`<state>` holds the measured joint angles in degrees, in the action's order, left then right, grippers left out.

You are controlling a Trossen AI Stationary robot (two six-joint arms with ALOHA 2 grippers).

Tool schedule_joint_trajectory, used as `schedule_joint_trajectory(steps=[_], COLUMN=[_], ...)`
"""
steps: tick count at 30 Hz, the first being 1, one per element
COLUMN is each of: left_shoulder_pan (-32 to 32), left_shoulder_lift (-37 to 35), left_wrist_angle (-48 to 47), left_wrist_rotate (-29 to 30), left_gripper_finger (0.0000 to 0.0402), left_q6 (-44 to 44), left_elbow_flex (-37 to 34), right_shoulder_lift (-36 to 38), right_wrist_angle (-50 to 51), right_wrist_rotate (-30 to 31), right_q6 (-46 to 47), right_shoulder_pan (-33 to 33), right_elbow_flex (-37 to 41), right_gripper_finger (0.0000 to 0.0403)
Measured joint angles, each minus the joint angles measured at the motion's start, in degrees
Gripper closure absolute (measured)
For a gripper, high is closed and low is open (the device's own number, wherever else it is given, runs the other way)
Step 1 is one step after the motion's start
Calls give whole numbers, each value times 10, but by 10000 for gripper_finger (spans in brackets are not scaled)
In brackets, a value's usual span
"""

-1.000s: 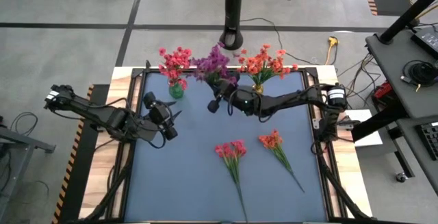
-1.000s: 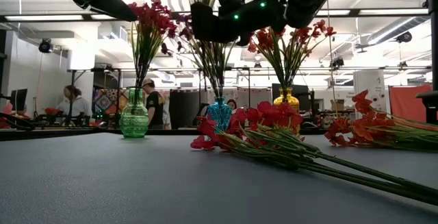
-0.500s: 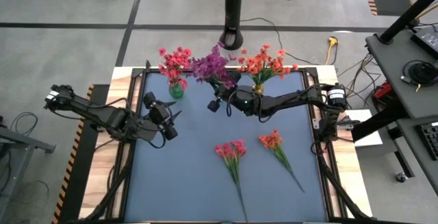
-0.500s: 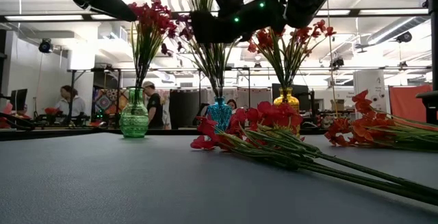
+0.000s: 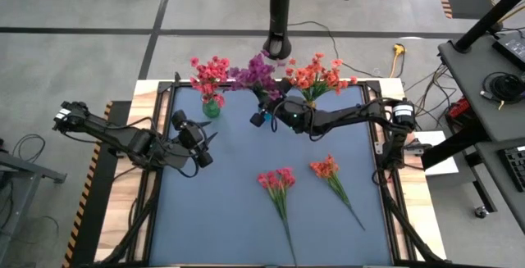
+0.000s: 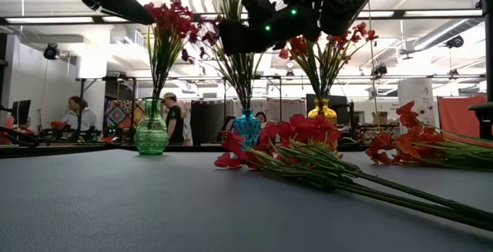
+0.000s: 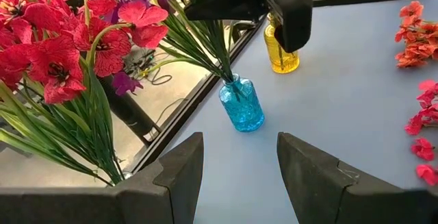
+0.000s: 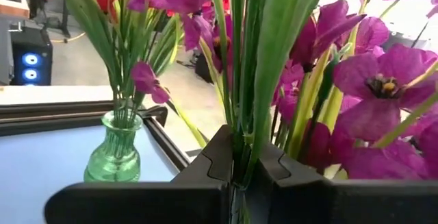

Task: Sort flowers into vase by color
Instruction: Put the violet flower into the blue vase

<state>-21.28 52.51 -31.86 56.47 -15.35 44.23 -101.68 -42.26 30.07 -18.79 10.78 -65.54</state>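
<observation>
Three glass vases at the far edge; two sprigs lie loose. The right gripper [image 8: 239, 172] clenches the purple flower sprig's green stem [image 8: 241, 80]; the left gripper [image 7: 239, 166] waits unclenched, empty.

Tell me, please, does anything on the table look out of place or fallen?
Two sprigs lie flat on the mat, not in any vase: a pink-red sprig and an orange-red sprig. All three vases stand upright. The right gripper is shut on purple sprig stems above the blue vase.

Blue-topped table [image 5: 221, 211]: three vases [image 5: 212, 108], pink-red sprig [image 5: 278, 185], orange-red sprig [image 5: 328, 172].
</observation>
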Motion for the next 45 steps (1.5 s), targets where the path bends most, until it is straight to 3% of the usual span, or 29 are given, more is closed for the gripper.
schedule_joint_trajectory(steps=[45], left_shoulder_pan=[0], left_shoulder_lift=[0], left_wrist_angle=[-1], left_wrist_rotate=[0], left_gripper_finger=[231], left_q6=[0], left_elbow_flex=[0], right_shoulder_lift=[-9], right_wrist_angle=[0], right_wrist_rotate=[-1], right_q6=[37], right_shoulder_pan=[4], right_elbow_flex=[27], right_gripper_finger=[390])
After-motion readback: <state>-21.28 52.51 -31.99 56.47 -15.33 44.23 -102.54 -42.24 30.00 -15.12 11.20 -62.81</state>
